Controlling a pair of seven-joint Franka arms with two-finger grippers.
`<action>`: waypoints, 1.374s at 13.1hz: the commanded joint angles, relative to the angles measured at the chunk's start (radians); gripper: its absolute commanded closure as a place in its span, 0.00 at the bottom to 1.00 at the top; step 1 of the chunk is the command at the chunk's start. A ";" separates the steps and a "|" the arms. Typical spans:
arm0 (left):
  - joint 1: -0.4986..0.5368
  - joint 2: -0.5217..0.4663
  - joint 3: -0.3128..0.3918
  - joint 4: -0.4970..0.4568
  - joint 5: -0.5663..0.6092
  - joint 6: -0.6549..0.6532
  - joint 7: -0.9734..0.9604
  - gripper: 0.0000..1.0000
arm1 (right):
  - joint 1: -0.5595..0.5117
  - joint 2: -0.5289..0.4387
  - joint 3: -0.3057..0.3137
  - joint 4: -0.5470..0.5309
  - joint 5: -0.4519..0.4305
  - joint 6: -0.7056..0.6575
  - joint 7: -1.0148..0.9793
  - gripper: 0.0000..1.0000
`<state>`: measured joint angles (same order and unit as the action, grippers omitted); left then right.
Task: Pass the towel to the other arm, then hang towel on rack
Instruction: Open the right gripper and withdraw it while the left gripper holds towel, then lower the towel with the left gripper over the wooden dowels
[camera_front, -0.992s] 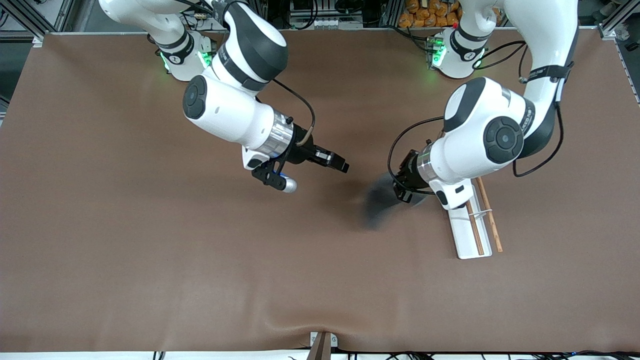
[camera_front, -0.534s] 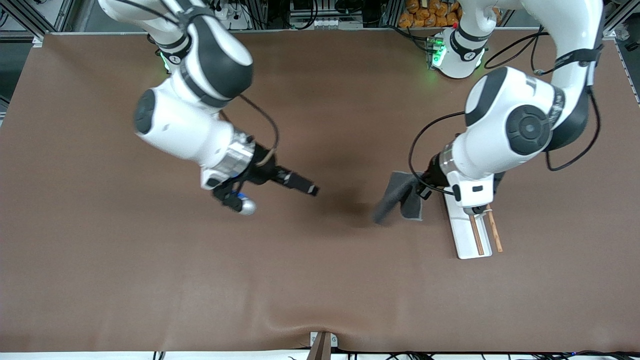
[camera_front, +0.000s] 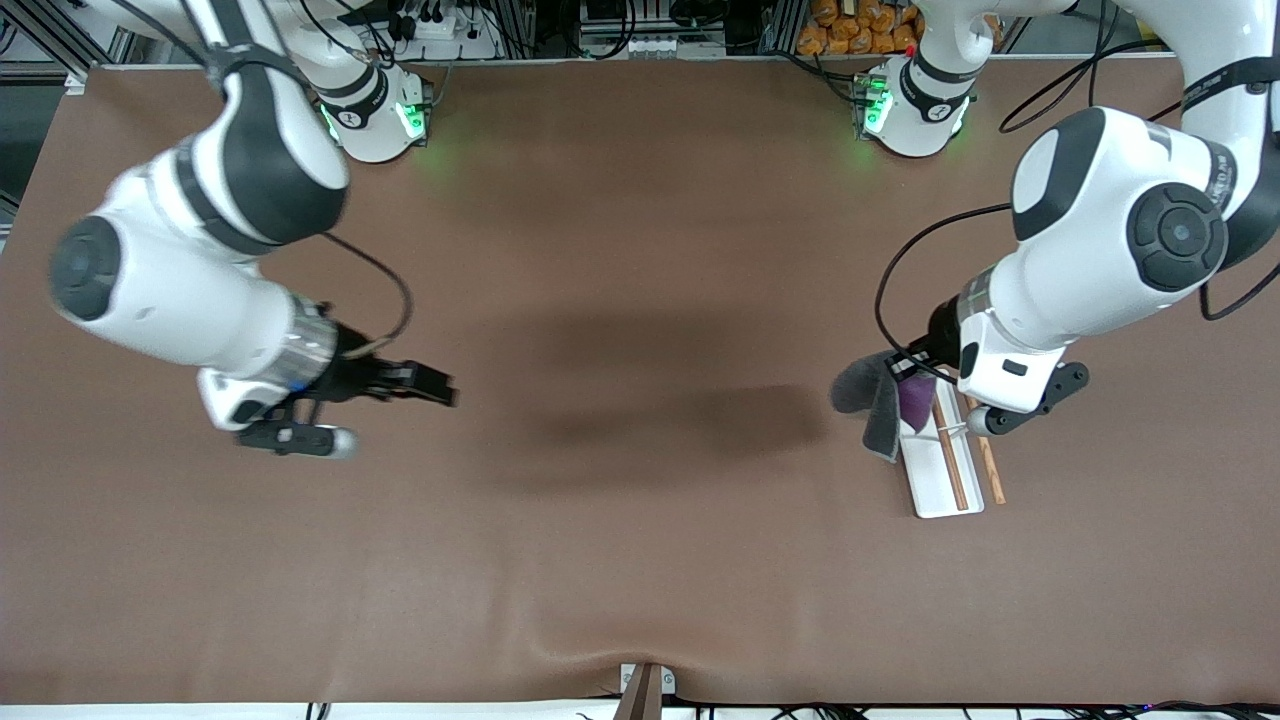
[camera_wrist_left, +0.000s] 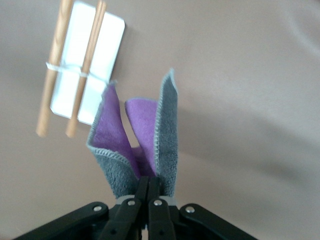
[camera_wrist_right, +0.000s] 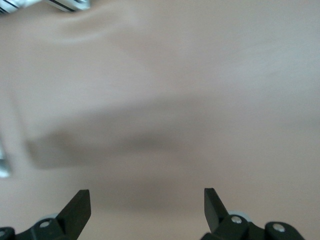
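Observation:
The towel (camera_front: 872, 400), dark grey with a pale trim and purple reverse, hangs folded from my left gripper (camera_front: 915, 368), which is shut on it above the rack. In the left wrist view the towel (camera_wrist_left: 167, 127) droops from the closed fingers (camera_wrist_left: 148, 186) with its purple side showing. The rack (camera_front: 945, 470) is a white base with two wooden rods, lying at the left arm's end of the table; it also shows in the left wrist view (camera_wrist_left: 85, 75). My right gripper (camera_front: 440, 385) is open and empty, in the air over bare table at the right arm's end.
The brown table cover (camera_front: 640, 500) has a raised wrinkle at its edge nearest the front camera. The arm bases (camera_front: 375, 115) stand along the table edge farthest from that camera.
My left gripper has carried the towel from the table's middle to above the rack's end. My right gripper has drawn back, open and empty, toward its own end of the table.

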<state>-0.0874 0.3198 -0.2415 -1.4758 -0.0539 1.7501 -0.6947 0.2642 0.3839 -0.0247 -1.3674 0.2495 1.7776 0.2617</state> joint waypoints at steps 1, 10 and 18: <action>0.000 -0.019 -0.010 -0.006 0.098 -0.014 0.134 1.00 | -0.071 -0.056 0.019 -0.010 -0.110 -0.075 -0.100 0.00; 0.031 -0.016 -0.004 -0.009 0.232 -0.014 0.480 1.00 | -0.295 -0.239 0.019 -0.034 -0.263 -0.314 -0.459 0.00; 0.040 0.031 -0.005 -0.009 0.258 0.028 0.664 1.00 | -0.316 -0.398 0.028 -0.131 -0.253 -0.357 -0.291 0.00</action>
<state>-0.0485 0.3358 -0.2419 -1.4845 0.1741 1.7595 -0.0603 -0.0613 0.0330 -0.0110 -1.4532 0.0114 1.4315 -0.0892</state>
